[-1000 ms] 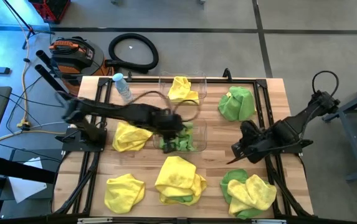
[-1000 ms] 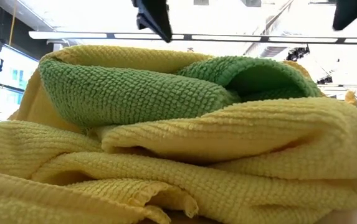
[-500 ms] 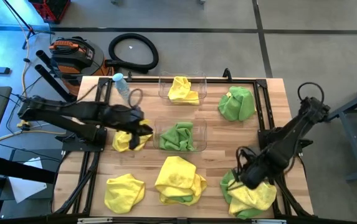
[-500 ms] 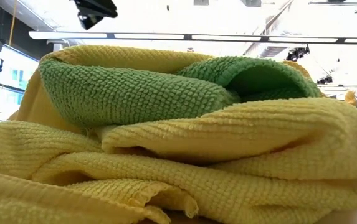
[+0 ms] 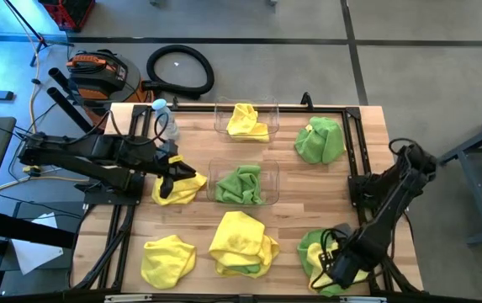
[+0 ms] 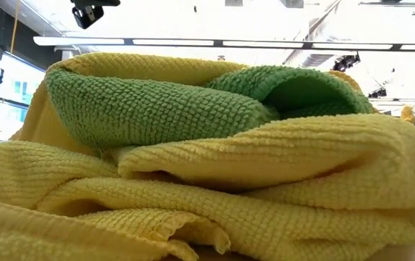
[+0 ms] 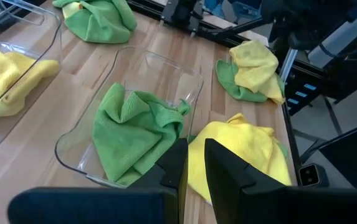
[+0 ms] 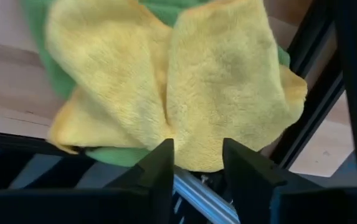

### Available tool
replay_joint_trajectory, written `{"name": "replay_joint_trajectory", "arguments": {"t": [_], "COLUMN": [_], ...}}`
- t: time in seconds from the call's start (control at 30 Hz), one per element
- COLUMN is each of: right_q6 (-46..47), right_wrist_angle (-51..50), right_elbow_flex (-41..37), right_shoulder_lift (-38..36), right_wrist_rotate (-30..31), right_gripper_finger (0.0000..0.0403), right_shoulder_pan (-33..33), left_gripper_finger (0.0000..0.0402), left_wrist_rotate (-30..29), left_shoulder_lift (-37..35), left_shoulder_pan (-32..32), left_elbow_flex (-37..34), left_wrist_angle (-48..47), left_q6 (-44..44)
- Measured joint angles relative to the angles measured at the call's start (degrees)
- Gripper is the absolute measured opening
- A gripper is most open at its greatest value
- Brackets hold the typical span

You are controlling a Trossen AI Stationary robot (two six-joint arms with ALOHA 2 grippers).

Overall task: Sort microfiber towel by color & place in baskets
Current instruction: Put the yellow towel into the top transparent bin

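Two clear baskets stand mid-table. The far basket point(image 5: 245, 108) holds a yellow towel point(image 5: 246, 122). The middle basket point(image 7: 190, 71) holds a green towel point(image 7: 131, 134). My left gripper point(image 7: 195, 152) hovers over a loose yellow towel point(image 5: 182, 189) at the table's left, its fingers a narrow gap apart with nothing between them. My right gripper point(image 8: 198, 152) points down, open, over a yellow towel point(image 8: 166, 81) that lies on a green towel point(image 8: 38, 28) at the near right corner. I cannot see its fingers touch the cloth.
More towels lie loose: a green one point(image 5: 320, 139) at the far right, yellow over green point(image 5: 242, 244) at the near middle, a yellow one point(image 5: 167, 259) at the near left. A blue-capped bottle point(image 5: 163, 118) lies far left. Black frame rails point(image 5: 357, 168) edge the table.
My left gripper has pulled back from the middle basket toward the table's left edge, and the green towel stays lying in that basket. My right gripper has swung toward the near edge and down, tipping to point at the yellow-on-green pile.
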Motion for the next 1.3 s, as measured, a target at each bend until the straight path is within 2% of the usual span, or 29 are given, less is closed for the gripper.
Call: {"name": "replay_joint_trajectory", "arguments": {"t": [0.27,0.57,0.87,1.0,1.2,1.3], "right_q6": [-1.3,-1.7,-2.3,-2.2,-1.5,-1.6], "right_wrist_angle": [3.1,4.1,5.9,6.1,6.6,7.2], "right_elbow_flex": [0.0,0.0,-0.1,-0.1,-0.1,-0.1], "right_shoulder_lift": [4.9,10.6,14.8,15.6,15.5,15.5], "right_wrist_rotate": [-0.3,-0.4,0.2,0.2,0.0,0.0], "right_gripper_finger": [0.0165,0.0167,0.0164,0.0129,0.0023,0.0011], "right_shoulder_pan": [1.8,2.1,2.1,2.1,2.1,2.1], "left_gripper_finger": [0.004,0.004,0.004,0.004,0.004,0.004], "left_wrist_rotate": [0.0,0.1,3.0,3.0,3.0,3.0], "left_shoulder_lift": [0.0,0.0,0.0,0.0,-1.3,-3.1], "left_shoulder_pan": [0.0,0.0,0.0,0.0,0.0,0.0], "left_elbow_flex": [0.0,0.0,0.0,0.0,0.0,0.0], "left_wrist_angle": [0.0,0.0,0.0,0.0,0.0,-0.1], "left_q6": [-1.0,-0.7,0.1,1.1,4.2,5.9]}}
